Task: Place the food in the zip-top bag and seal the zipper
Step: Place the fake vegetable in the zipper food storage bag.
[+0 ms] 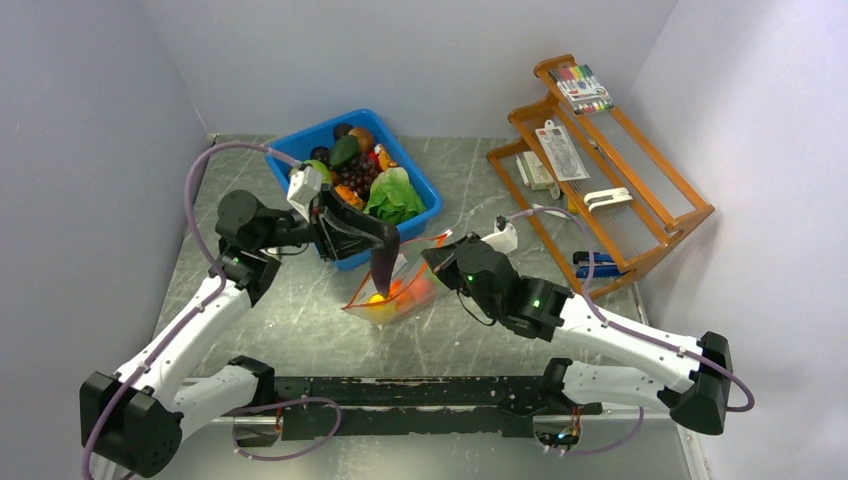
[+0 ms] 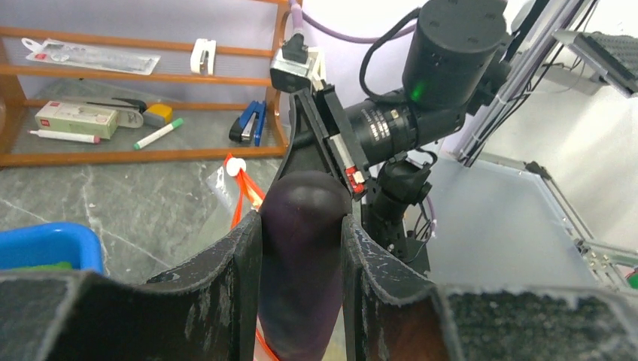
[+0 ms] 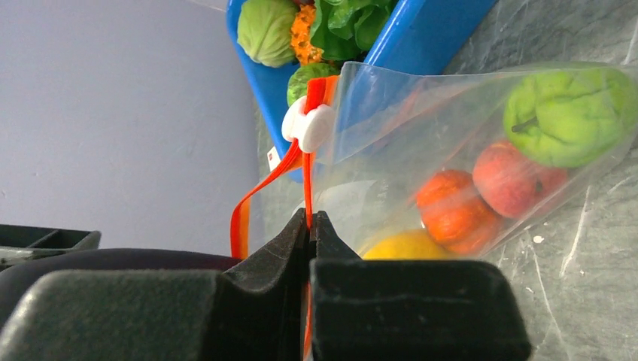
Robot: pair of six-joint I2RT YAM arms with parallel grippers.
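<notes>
Purple eggplant point(image 2: 301, 301) is clamped in left gripper point(image 2: 301, 226) jaws at zip-top bag point(image 3: 391, 135) mouth, mid-frame. Zipper point(image 3: 306, 184) is pinched by right gripper point(image 3: 311, 219) jaws. Mouth is best held wide, with eggplant lowered tip-first, then released.

My left arm point(image 1: 190, 330) reaches forward, wrist roughly level, gripper point(image 2: 301, 226) clamped on the eggplant point(image 2: 301, 293). My right arm point(image 1: 620, 335) angles in towards it, gripper point(image 3: 311, 224) pinched tight on the zipper point(image 3: 308, 184), close beside my left.
</notes>
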